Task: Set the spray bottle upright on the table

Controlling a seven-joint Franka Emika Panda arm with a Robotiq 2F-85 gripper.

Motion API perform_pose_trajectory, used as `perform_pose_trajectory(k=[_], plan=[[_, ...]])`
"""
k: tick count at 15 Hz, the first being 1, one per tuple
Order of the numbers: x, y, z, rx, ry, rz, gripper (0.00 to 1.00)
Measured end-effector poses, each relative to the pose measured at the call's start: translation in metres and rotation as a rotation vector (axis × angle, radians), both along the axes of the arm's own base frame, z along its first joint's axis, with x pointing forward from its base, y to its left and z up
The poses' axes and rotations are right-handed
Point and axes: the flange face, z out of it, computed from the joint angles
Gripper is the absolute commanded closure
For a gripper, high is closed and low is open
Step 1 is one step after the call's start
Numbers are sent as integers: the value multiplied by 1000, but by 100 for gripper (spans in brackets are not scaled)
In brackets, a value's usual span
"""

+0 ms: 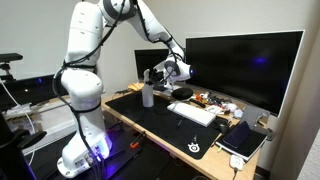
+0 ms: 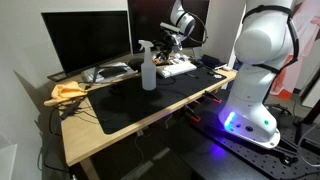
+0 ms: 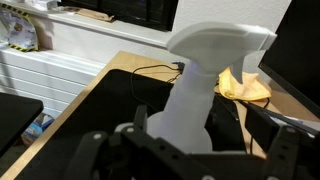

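**Asker:** Spray bottle (image 2: pixel 148 67), where is it?
**Operator:** Standing upright on the table (image 2: pixel 80 135), just ahead of and below my pincer (image 1: pixel 160 75). I see the jaws spread wide, holding nothing.

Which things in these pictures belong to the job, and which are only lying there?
For the job:
- spray bottle, standing upright
- table
- gripper

Only lying about:
- white keyboard
- yellow cloth
- monitor
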Motion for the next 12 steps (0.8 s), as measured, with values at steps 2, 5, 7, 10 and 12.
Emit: perform_pose_trajectory(k=[2, 5, 7, 10, 12], plan=[[-1, -3, 13, 0, -22, -2, 0], [-7, -7, 35, -8, -55, 3, 0], [-14, -9, 49, -20, -74, 13, 0], [-26, -10, 66, -35, -130, 40, 0], [-27, -10, 69, -36, -138, 41, 0]])
